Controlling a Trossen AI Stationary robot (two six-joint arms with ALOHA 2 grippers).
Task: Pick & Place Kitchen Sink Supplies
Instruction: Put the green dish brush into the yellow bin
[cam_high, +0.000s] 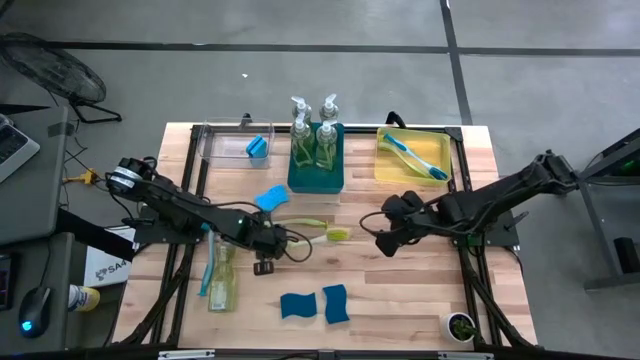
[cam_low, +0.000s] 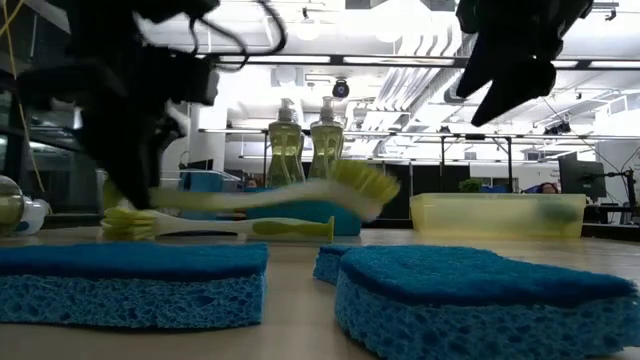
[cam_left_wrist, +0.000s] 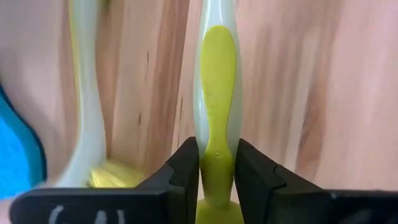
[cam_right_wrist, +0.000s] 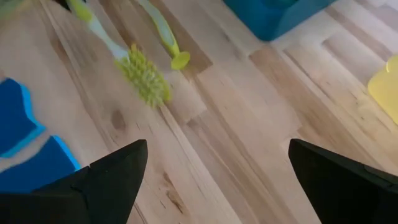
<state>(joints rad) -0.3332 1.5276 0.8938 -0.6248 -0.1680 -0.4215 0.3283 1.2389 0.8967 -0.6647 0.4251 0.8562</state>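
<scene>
Lime-green dish brush (cam_left_wrist: 217, 93) — pale handle pinched in left end effector (cam_left_wrist: 217, 171) — bristles yellow-green.

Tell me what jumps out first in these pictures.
The left tool is clamped on a lime-green dish brush at mid-table, lifting it above a second brush. Behind, soap bottles stand in the teal bin; two blue sponges lie in front.

Bottles (cam_high: 313, 143) in bin (cam_high: 316, 180), seemingly upright.
</scene>
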